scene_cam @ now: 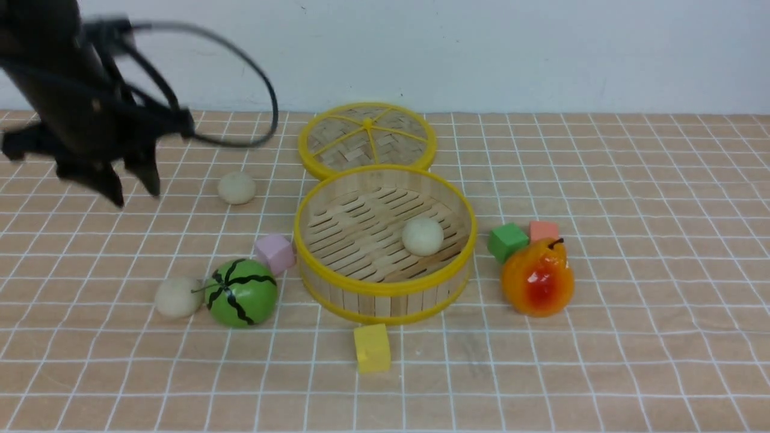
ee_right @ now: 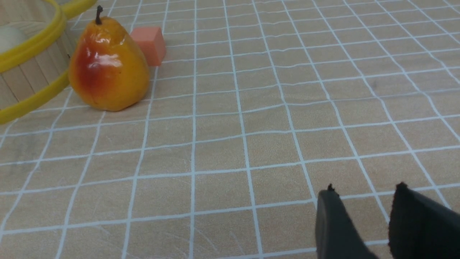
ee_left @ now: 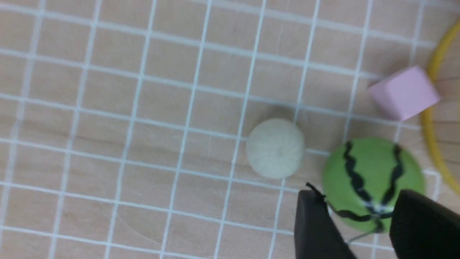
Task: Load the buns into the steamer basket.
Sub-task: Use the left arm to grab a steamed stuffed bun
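One bun (scene_cam: 423,236) lies on the slatted floor of the steamer basket (scene_cam: 385,288). A second bun (scene_cam: 236,187) rests on the cloth to the basket's far left. The third bun (scene_cam: 178,296) sits against the green watermelon toy (scene_cam: 241,293); the left wrist view shows this bun (ee_left: 275,148) beside the watermelon (ee_left: 372,180). My left gripper (scene_cam: 135,187) hangs above the cloth at the far left, open and empty. In its wrist view the left gripper (ee_left: 357,196) has the watermelon below its gap. My right gripper (ee_right: 364,190) is open over bare cloth, out of the front view.
The woven lid (scene_cam: 367,141) lies flat behind the basket. A pink cube (scene_cam: 275,252) touches the basket's left side and a yellow cube (scene_cam: 372,347) sits in front. To the right stand a pear (scene_cam: 537,278), a green cube (scene_cam: 507,241) and an orange cube (scene_cam: 544,230).
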`<state>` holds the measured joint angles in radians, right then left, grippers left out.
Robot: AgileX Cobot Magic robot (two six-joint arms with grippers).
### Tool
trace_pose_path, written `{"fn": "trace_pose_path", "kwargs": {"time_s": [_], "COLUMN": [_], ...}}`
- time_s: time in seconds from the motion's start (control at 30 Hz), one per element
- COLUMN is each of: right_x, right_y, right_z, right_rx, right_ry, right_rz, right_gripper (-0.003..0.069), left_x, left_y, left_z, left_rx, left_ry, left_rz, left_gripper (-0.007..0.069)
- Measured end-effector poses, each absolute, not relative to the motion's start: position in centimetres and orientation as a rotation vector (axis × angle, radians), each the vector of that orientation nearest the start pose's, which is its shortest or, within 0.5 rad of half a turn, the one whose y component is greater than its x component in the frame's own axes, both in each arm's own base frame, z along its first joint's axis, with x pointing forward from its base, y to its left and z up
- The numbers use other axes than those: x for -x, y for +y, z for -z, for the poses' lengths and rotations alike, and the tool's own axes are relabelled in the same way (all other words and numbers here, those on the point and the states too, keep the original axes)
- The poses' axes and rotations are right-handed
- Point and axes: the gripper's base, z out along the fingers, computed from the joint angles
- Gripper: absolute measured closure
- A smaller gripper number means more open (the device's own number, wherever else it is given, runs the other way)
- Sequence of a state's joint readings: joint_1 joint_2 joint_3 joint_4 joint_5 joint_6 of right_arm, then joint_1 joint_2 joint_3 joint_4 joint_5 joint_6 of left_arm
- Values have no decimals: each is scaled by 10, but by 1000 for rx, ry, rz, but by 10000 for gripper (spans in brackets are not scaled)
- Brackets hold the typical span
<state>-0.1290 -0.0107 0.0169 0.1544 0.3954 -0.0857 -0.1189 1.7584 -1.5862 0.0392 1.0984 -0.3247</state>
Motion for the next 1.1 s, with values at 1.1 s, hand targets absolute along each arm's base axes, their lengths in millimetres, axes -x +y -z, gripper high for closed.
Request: {"fn": "trace_pose_path", "kwargs": {"time_s": [1.1], "right_x": [-52], "right_y": [-1], "right_z": [-173], "right_rx": [-135], "right_ry": [1876], "right_rz": [-7], "right_gripper": [418], "left_x": [-415], "left_y": [-43], "left_z": [-205], "left_rx": [195], "left_ry": [2888], "left_rz": [-43], "left_gripper": [622]}}
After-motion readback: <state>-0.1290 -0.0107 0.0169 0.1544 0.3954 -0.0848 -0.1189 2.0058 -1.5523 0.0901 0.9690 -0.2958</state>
